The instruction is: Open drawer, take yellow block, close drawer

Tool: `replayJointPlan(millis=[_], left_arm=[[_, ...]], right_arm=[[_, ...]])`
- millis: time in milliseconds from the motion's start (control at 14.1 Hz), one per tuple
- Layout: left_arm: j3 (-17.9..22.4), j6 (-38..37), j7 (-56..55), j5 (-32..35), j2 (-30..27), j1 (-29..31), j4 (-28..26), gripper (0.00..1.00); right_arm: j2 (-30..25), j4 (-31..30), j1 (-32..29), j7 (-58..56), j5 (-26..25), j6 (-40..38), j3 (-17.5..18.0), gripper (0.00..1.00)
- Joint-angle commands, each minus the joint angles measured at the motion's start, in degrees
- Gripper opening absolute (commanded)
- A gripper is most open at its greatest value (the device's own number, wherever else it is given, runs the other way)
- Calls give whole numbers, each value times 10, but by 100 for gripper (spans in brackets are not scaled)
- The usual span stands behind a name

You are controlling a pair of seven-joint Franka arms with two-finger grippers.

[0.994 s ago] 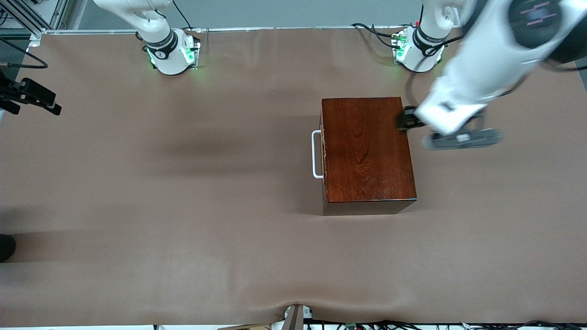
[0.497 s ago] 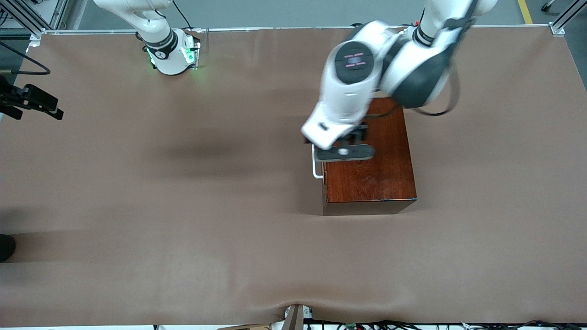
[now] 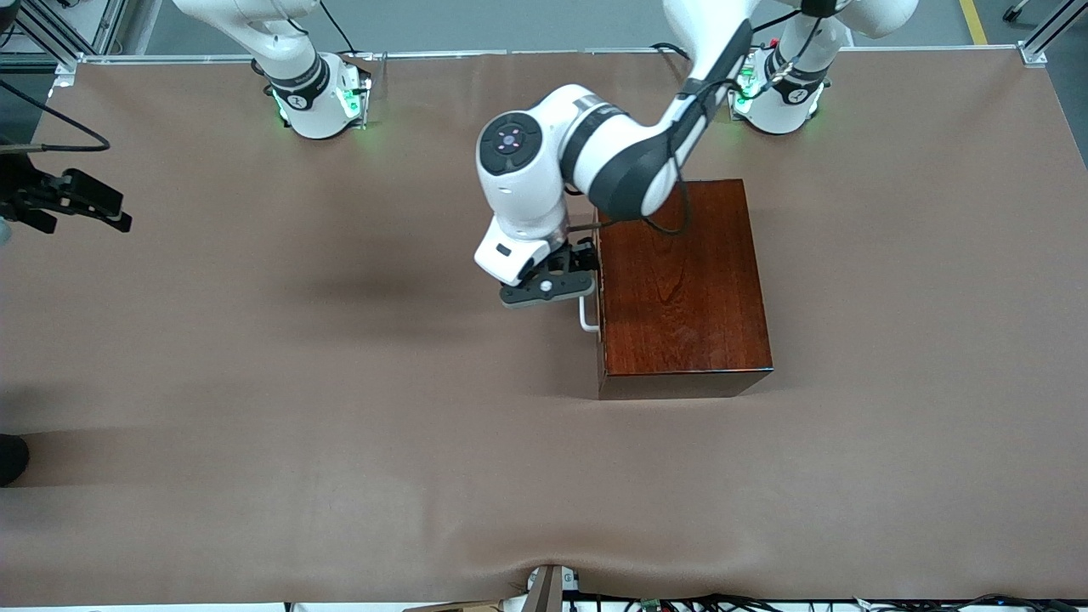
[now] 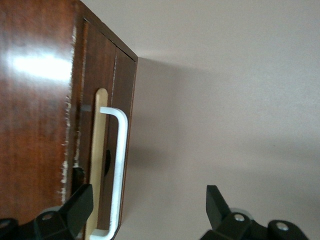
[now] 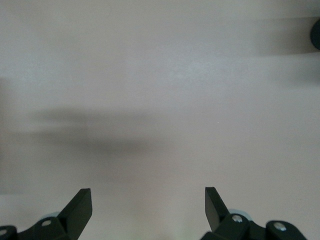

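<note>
The dark red-brown wooden box (image 3: 680,280) stands on the table near the left arm's base. Its drawer (image 4: 125,90) is shut, and the white U-shaped handle (image 3: 586,319) faces the right arm's end of the table. My left gripper (image 3: 557,289) is open in front of the drawer. In the left wrist view (image 4: 148,197) the handle (image 4: 119,165) lies between the fingers, close to one finger (image 4: 80,202), with no contact visible. My right gripper (image 5: 148,200) is open and empty over bare table. The yellow block is hidden.
Brown paper covers the table (image 3: 340,382). My right gripper hangs at the table's edge at the right arm's end. A dark object (image 3: 10,459) shows at that same edge, nearer the front camera.
My left arm has swung from beside the box, across its top, to the handle side and come down in front of the drawer. The box has not moved.
</note>
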Motion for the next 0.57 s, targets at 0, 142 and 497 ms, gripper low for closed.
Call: replayJointPlan(millis=[0, 142, 497], left_arm=[[11, -6, -4, 10, 33, -8, 21, 100], [11, -9, -3, 21, 49, -12, 19, 100], [9, -14, 3, 39, 60, -20, 11, 100]], right_arm=[[3, 5, 10, 5, 0, 0, 2, 100], [5, 4, 14, 12, 0, 0, 2, 100], [22, 5, 22, 15, 25, 2, 2, 100]])
